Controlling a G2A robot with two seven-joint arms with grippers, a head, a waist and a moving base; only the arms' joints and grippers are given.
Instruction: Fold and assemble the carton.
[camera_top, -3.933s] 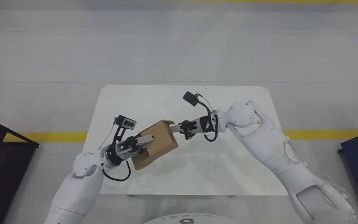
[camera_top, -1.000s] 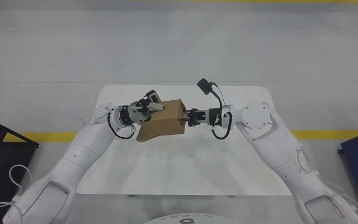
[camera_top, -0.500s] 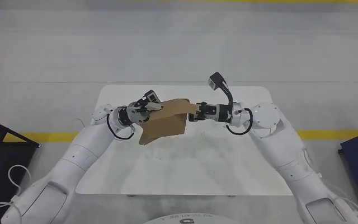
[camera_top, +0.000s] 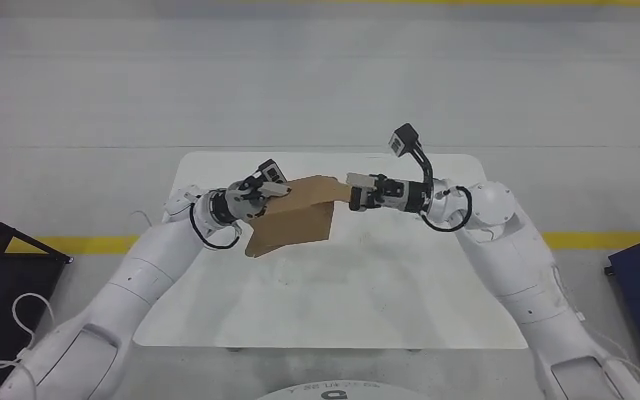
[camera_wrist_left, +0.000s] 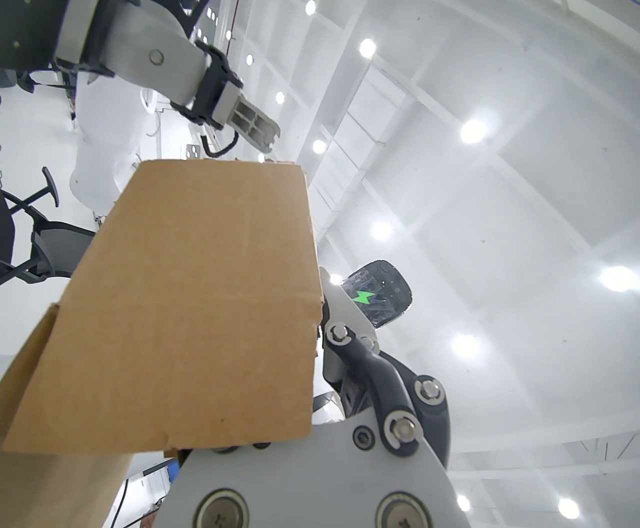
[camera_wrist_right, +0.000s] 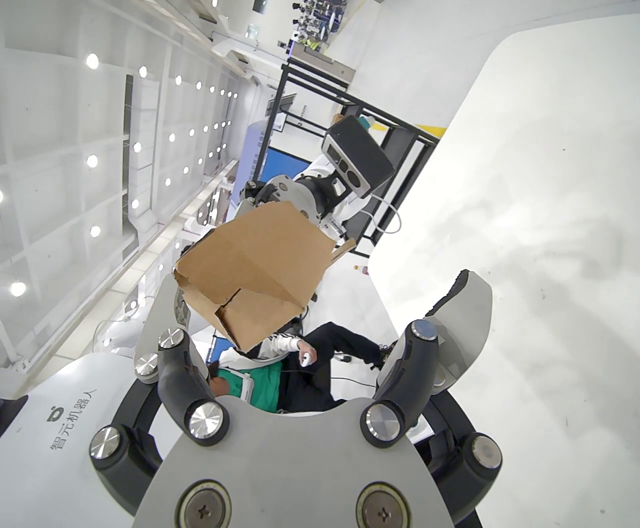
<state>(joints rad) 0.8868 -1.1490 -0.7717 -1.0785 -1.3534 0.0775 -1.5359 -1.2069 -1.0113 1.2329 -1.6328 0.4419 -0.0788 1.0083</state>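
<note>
The brown carton (camera_top: 293, 214) is held above the white table (camera_top: 400, 290), tilted, with a loose top flap pointing right. My left gripper (camera_top: 266, 189) is shut on the carton's upper left end. In the left wrist view the carton (camera_wrist_left: 200, 300) covers one finger and the other finger (camera_wrist_left: 345, 315) lies against its edge. My right gripper (camera_top: 356, 193) is open just right of the flap, with a small gap to it. From the right wrist, the carton (camera_wrist_right: 255, 260) shows its open end with folded inner flaps, beyond the spread fingers (camera_wrist_right: 465, 305).
The table's right half and front (camera_top: 420, 310) are bare. A yellow floor line (camera_top: 590, 240) passes behind the table, and a dark object (camera_top: 20, 255) sits on the floor at far left. A black frame rack (camera_wrist_right: 360, 110) stands beyond the table edge.
The left arm lifted the carton from the front left up to the middle back. The right gripper stayed open at the carton's right end and drew back to the right, turning a little.
</note>
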